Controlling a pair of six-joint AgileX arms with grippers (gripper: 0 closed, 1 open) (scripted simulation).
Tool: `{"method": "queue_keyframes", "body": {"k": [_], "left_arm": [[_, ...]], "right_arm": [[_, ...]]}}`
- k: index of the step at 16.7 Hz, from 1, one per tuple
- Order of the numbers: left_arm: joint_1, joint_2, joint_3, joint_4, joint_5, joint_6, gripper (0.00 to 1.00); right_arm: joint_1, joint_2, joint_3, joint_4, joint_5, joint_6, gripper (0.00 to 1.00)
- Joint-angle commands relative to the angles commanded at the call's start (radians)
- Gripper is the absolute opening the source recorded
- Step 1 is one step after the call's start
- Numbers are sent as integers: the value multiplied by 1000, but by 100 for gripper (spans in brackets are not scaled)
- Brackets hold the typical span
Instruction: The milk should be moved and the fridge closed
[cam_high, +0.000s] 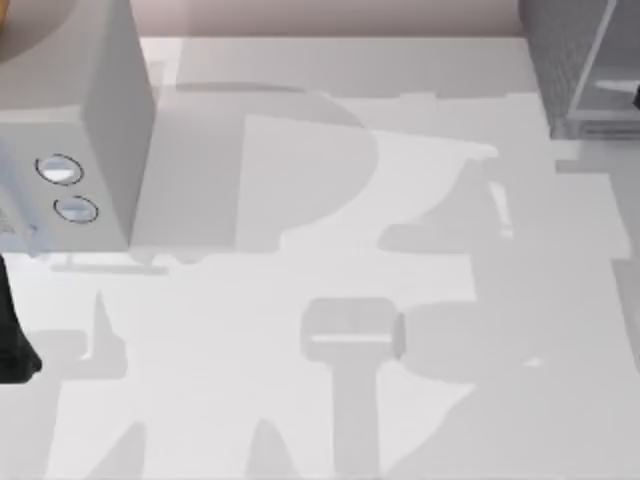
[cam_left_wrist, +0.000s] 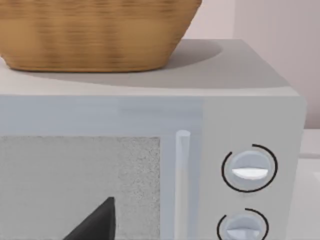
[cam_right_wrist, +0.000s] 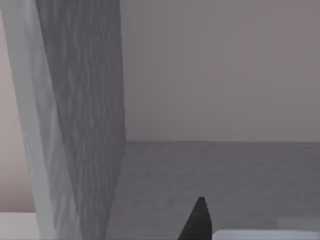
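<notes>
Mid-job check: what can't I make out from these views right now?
- Fridge: cut off by the top view's right and upper edges, so its inside cannot be judged.
- Milk: where it stands cannot be told.
- Left hand: cut off at the left wrist picture's edge, facing the microwave; state unclear.
- Right hand: likewise cut off in the right wrist view, beside the fridge.
- Basket on the microwave: contents hidden by its wall.

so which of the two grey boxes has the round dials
The lighter smooth grey box at the table's left, with two dials and a basket on top. The fridge at far right is darker, speckled, dial-free.
</notes>
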Motion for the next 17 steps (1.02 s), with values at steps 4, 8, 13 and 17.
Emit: {"method": "queue_keyframes", "body": {"k": [4,8,13,17], "left_arm": [[0,0,0,0,0,0,100],[0,0,0,0,0,0,100],[0,0,0,0,0,0,100],[0,0,0,0,0,0,100]], "right_arm": [[-70,255,297,-36,-75,-4,0],[-117,406,461,-68,-128,-7,0],[-119,420,476,-71,-133,-6,0],[-124,424,480,-73,-135,-7,0]]}}
